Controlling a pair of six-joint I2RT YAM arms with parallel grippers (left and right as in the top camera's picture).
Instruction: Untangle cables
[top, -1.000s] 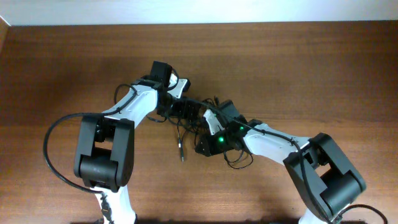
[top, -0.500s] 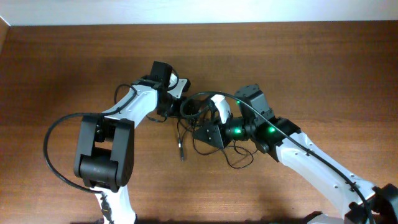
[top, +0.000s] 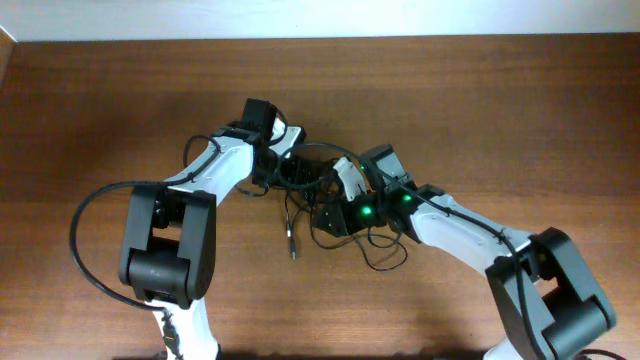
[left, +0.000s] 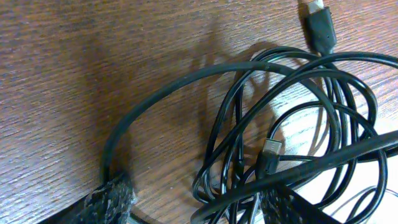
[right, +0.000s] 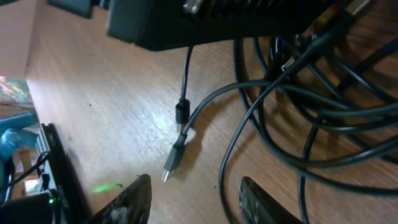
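Note:
The cables (top: 318, 188) are thin black cords bunched in a tangle between my two arms, with one loop trailing toward (top: 385, 258). A silver-tipped plug (top: 292, 246) lies apart at the front. My left gripper (top: 289, 171) stands open over the tangle's left side. In the left wrist view several loops (left: 249, 155) lie between its fingers (left: 115, 199), close to the right one. My right gripper (right: 193, 205) is open low over the table, with a single strand (right: 225, 180) running between its fingers (right: 127, 202) and a plug (right: 174, 158) just ahead.
The table (top: 500, 110) is dark brown wood, with a pale wall strip along its far edge. Thick black arm cables arc at the left (top: 85, 215). A second plug end (left: 320, 28) lies beyond the tangle in the left wrist view.
My right arm swung up and to the right, then came back down beside the tangle, and its jaws have opened wider. The left arm has stayed in place.

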